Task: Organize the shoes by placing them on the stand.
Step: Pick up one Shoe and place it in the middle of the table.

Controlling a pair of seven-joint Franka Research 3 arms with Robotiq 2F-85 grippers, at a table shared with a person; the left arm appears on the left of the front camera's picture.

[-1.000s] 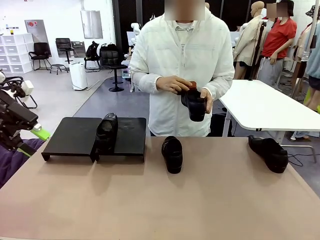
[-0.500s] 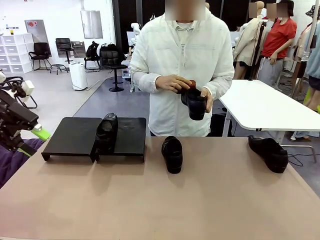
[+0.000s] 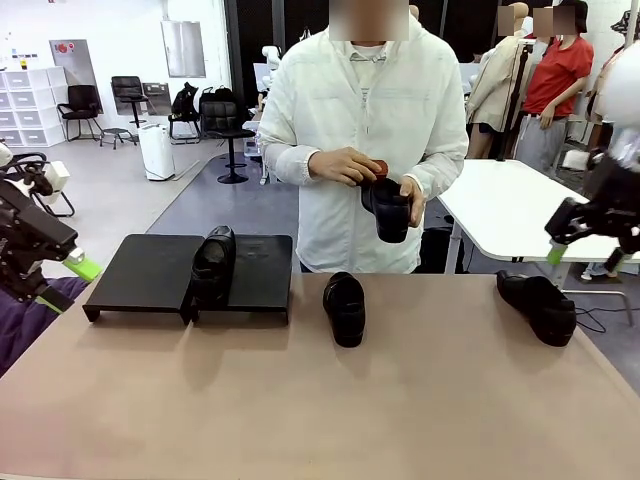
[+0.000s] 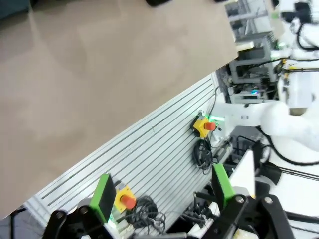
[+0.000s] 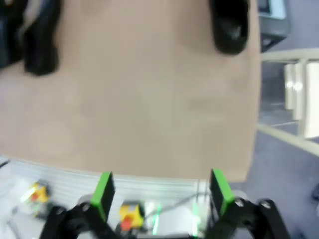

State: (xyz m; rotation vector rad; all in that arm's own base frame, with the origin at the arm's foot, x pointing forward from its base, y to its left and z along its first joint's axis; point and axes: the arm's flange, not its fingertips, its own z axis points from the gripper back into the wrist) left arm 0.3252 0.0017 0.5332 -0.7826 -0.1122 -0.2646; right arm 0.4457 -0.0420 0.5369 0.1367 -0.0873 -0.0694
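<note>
Presently, item by item.

- **Stand** (image 3: 150, 268): on the far-left part of the tabletop (image 3: 320, 410), well back from the near edge. Its left section is bare.
- **First shoe** (image 3: 212, 262): on the stand, across the seam between the two sections, with its toe at the stand's front edge.
- **Second shoe** (image 3: 345, 308): on the tabletop just right of the stand and apart from it, toe toward the robot.
- **Third shoe** (image 3: 538, 306): lying askew near the tabletop's right edge. It shows blurred in the right wrist view (image 5: 229, 25).
- **Fourth shoe** (image 3: 390, 208): off the tabletop, held at the far side between the person's two hands (image 3: 345, 166).
- **Left tool** (image 3: 62, 283): beyond the tabletop's left edge, fingers spread wide and empty. Its wrist view (image 4: 163, 191) looks past the tabletop's near edge to a ribbed metal rail (image 4: 149, 159).
- **Right tool** (image 3: 583, 258): in the air near the tabletop's near edge, well short of the third shoe, fingers spread wide and empty (image 5: 161, 191).
- **Open room**: the near half of the tabletop, from left edge to right.
</note>
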